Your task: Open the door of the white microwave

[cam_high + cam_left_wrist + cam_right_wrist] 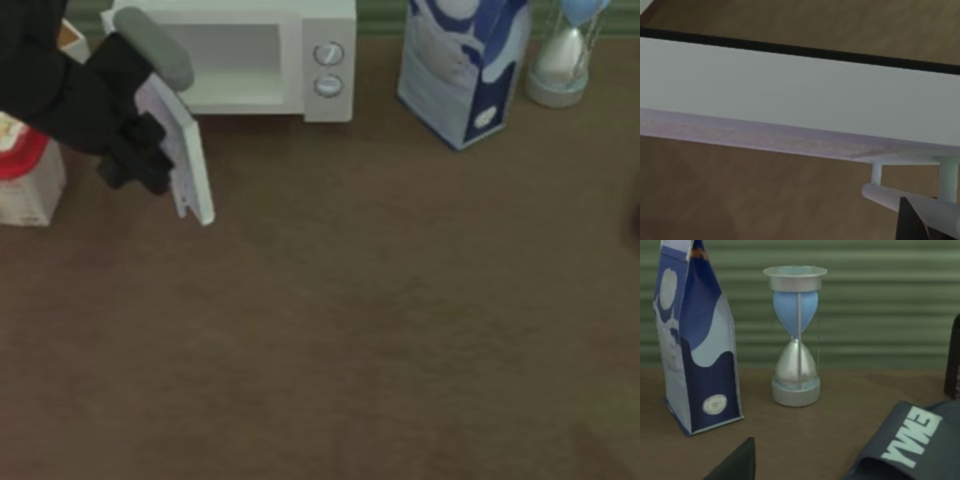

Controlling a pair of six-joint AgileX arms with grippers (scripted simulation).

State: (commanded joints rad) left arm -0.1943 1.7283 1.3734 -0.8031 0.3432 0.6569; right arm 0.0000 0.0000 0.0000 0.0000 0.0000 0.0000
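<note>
The white microwave (310,60) stands at the table's back edge, left of centre, with two knobs on its right panel. Its door (188,160) is swung out toward the front left, so the cavity shows. My left gripper (148,165) sits against the door's outer face, shut on the door's bar handle (900,200). In the left wrist view the door's white edge (790,90) fills the frame and one dark finger (912,225) lies on the handle. My right gripper (795,475) stays parked off the table's right side, open, with one fingertip (742,465) showing.
A blue-and-white carton (465,70) and a blue hourglass (565,55) stand at the back right. A red-lidded white tub (25,175) sits at the left edge beside my left arm. A dark slipper (910,445) lies near my right gripper.
</note>
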